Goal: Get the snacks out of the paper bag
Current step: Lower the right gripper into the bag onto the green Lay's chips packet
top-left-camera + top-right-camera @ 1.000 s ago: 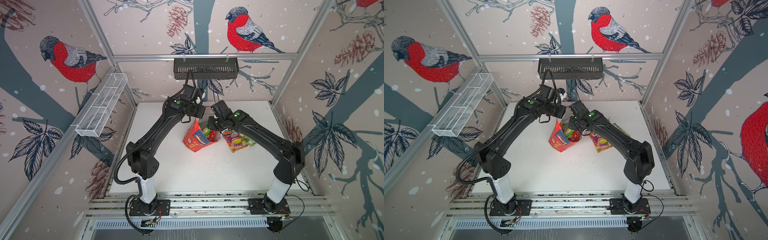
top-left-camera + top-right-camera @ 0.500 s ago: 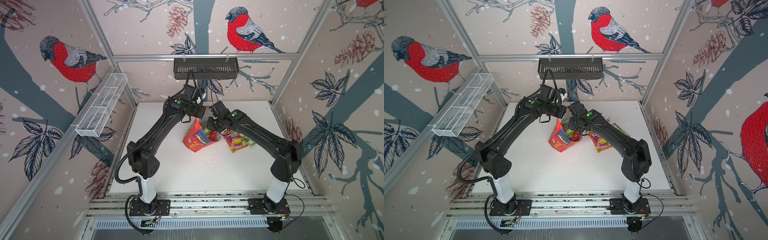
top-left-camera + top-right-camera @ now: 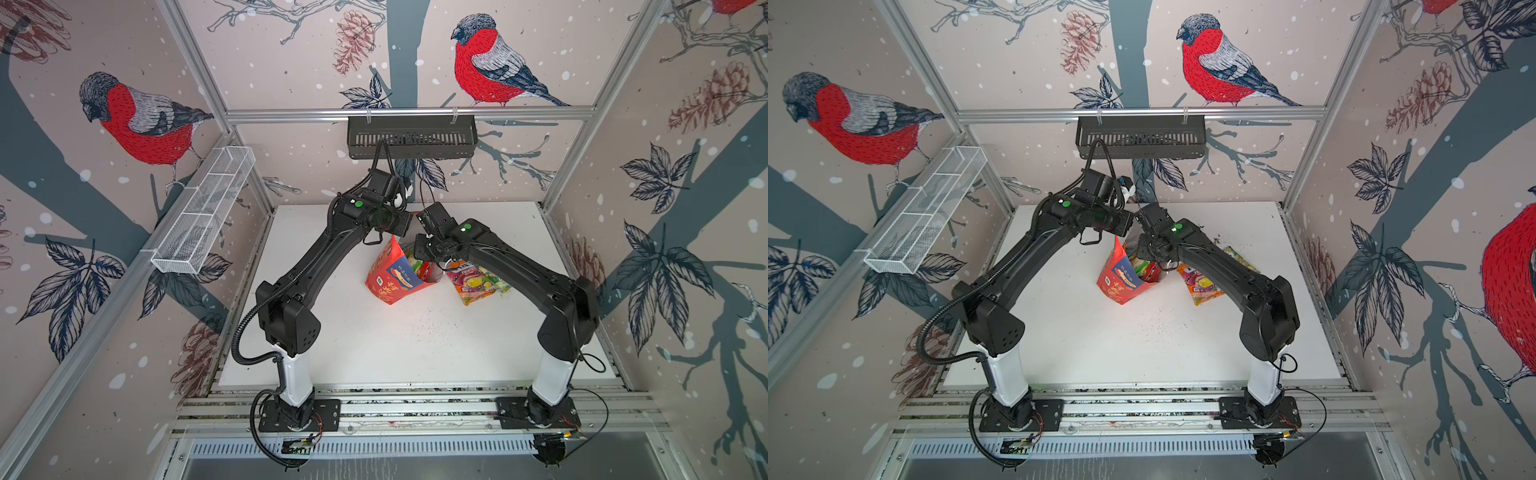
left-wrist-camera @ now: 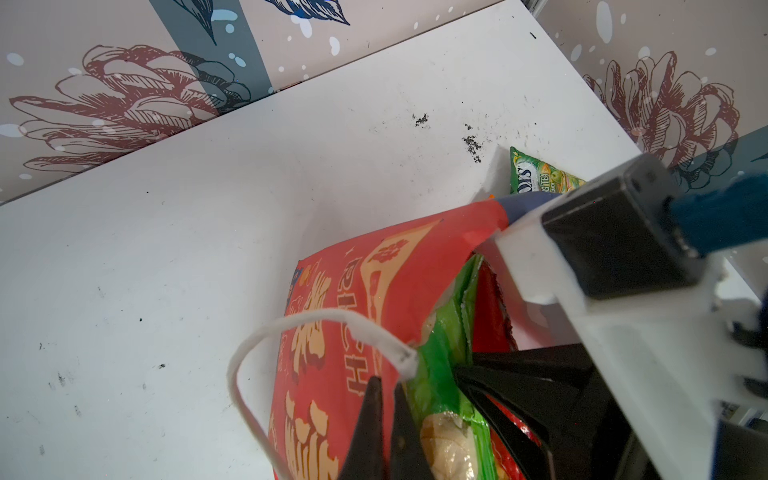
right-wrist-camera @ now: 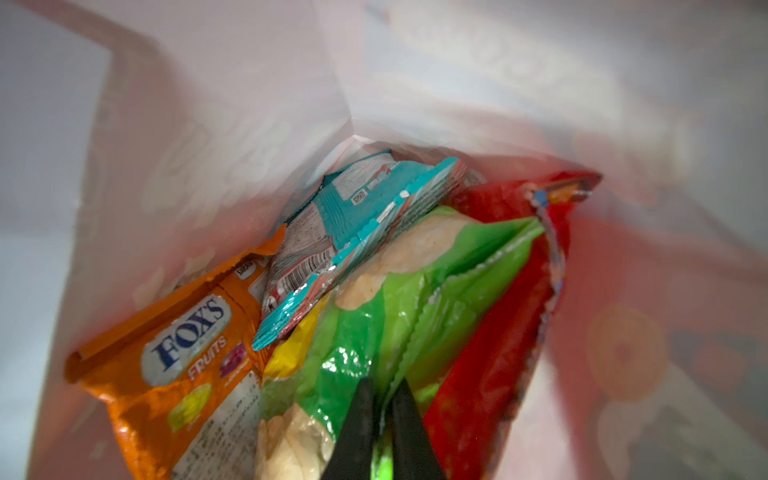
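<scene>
The red-orange paper bag (image 3: pixel 388 282) (image 3: pixel 1119 282) stands open mid-table. My left gripper (image 4: pixel 387 392) is shut on its rim beside the white cord handle (image 4: pixel 291 322). My right gripper (image 5: pixel 383 388) reaches down inside the bag and is shut on the top seam of the green chip bag (image 5: pixel 374 324). Around it in the bag are an orange Fox's packet (image 5: pixel 178 365), a teal packet (image 5: pixel 357 220) and a red packet (image 5: pixel 498 332). Other snack packets (image 3: pixel 478 284) (image 3: pixel 1202 286) lie on the table right of the bag, partly under my right arm. A green Fox's packet (image 4: pixel 536 176) shows past the bag.
The white table (image 3: pixel 374 353) has dark crumbs (image 3: pixel 424 328) in front of the bag. A black basket (image 3: pixel 411 137) hangs on the back wall and a white wire basket (image 3: pixel 203 216) on the left wall. Both forearms meet over the bag's mouth.
My right gripper has closed on the green chip bag inside the paper bag. The left gripper keeps its hold on the rim, and the bag has barely moved.
</scene>
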Motion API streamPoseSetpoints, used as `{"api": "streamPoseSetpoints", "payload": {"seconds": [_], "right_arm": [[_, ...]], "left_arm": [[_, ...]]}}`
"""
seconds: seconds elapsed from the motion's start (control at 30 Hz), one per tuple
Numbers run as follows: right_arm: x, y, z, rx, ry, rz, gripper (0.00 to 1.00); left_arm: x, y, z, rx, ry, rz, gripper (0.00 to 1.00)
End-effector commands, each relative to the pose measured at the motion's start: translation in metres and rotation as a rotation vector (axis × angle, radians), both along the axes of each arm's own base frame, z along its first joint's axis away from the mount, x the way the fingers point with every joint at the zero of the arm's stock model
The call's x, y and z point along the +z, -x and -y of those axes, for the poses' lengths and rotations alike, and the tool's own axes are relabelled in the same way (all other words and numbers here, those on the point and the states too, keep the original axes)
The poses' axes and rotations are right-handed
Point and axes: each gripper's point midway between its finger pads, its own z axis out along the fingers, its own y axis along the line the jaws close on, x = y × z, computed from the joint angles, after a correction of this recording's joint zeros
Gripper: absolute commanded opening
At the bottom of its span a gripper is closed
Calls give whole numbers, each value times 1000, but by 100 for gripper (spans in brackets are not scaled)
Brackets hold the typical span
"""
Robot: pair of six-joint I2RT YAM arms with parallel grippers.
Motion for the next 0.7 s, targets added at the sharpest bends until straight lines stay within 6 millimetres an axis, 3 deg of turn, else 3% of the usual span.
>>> {"api": "streamPoseSetpoints", "payload": {"seconds": [0.0,0.4,0.67], "right_arm": [[10,-3,3,9,2,28,4],[45,-3,3,57,-89,123,0],[63,-1,-18,161,-189,166,0]], "left_arm": [[14,-8,12,-22,51,52,0],[12,-15,12,-10,38,46,0],[9,-18,8,4,31,38,0]]}}
